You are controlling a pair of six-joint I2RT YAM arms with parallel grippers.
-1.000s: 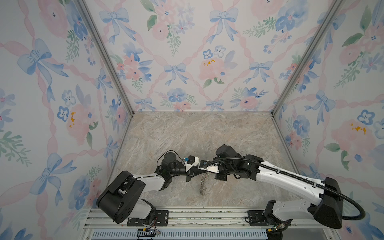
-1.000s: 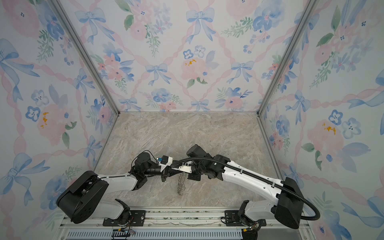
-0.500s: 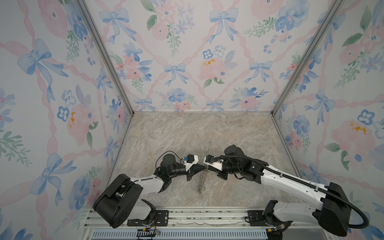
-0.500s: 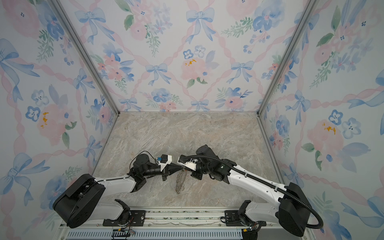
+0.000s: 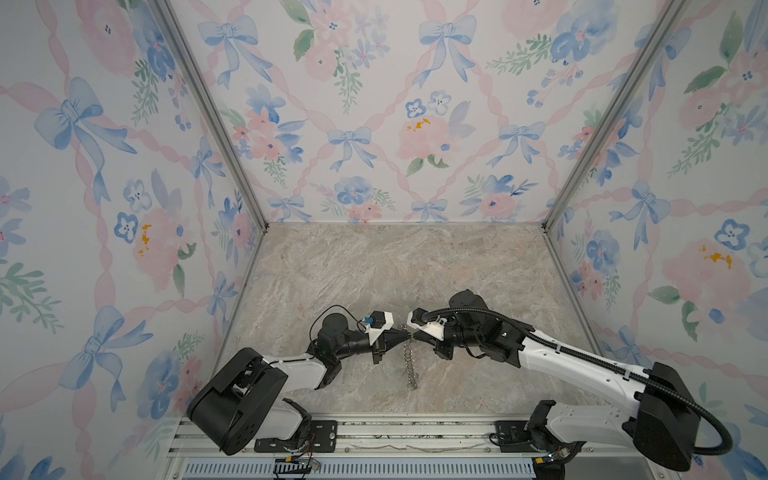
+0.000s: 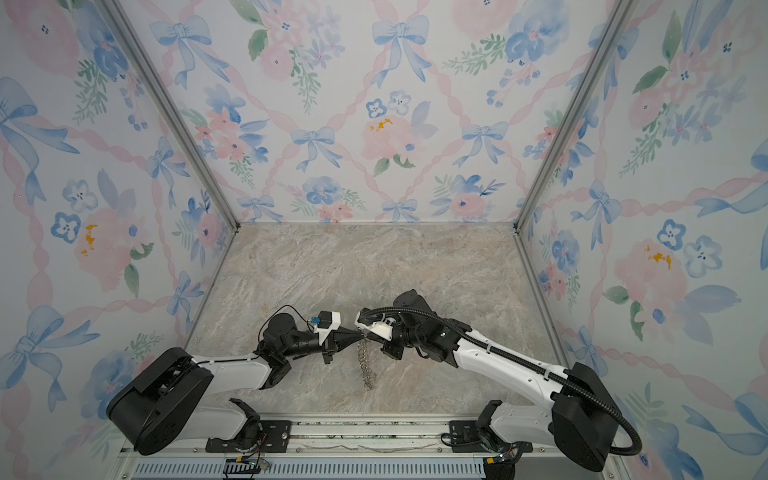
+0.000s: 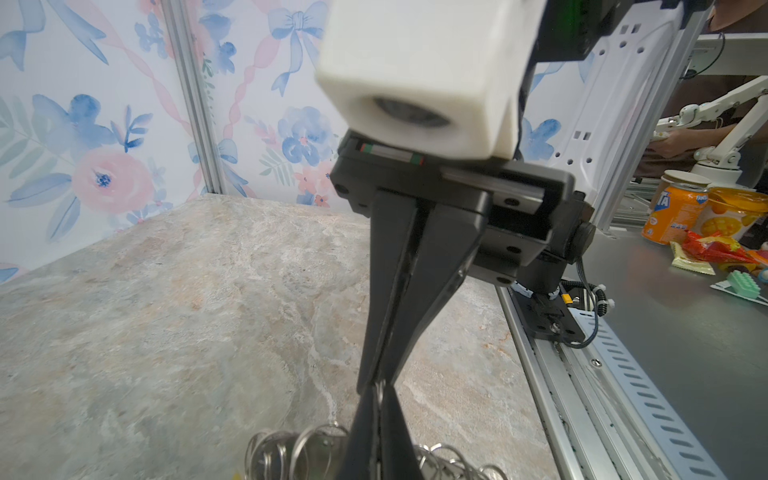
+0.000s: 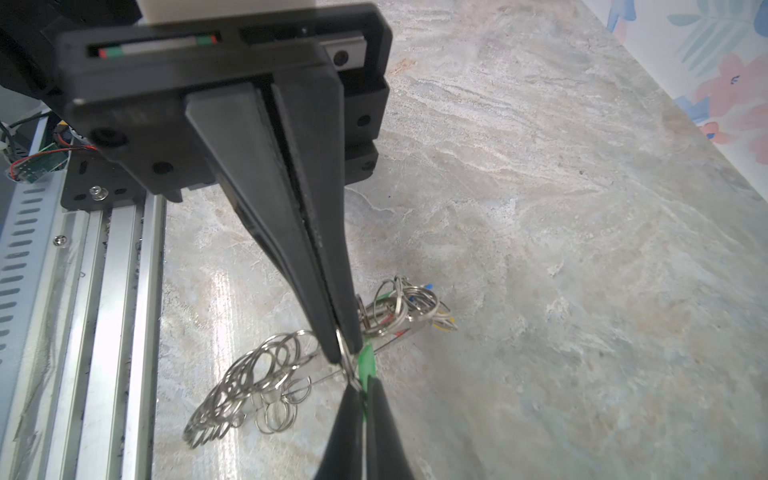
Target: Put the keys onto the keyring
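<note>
In both top views my two grippers meet tip to tip above the front of the marble table. The keyring [image 5: 409, 359] [image 6: 365, 361] hangs from that point like a chain of silver wire rings. My left gripper [image 5: 401, 330] [image 6: 356, 331] [image 7: 377, 392] [image 8: 343, 352] is shut on one wire ring [image 8: 344, 347]. My right gripper [image 5: 410, 330] [image 6: 365, 332] [image 8: 360, 388] [image 7: 376, 379] is shut on a green key [image 8: 366, 360], which touches that ring. Other keys [image 8: 415, 309] with blue, yellow and red heads hang among the keyring's far rings.
An aluminium rail [image 5: 374, 432] runs along the table's front edge, just in front of the keyring's lower end. Flowered walls close the table's left, right and back sides. Beyond the rail, an orange can [image 7: 675, 212] and snack packets [image 7: 710, 249] stand on a grey bench.
My right arm has drawn back to the right, so its fingertips now meet the left gripper's tips instead of overlapping them. The left gripper has hardly moved and still holds the keyring.
</note>
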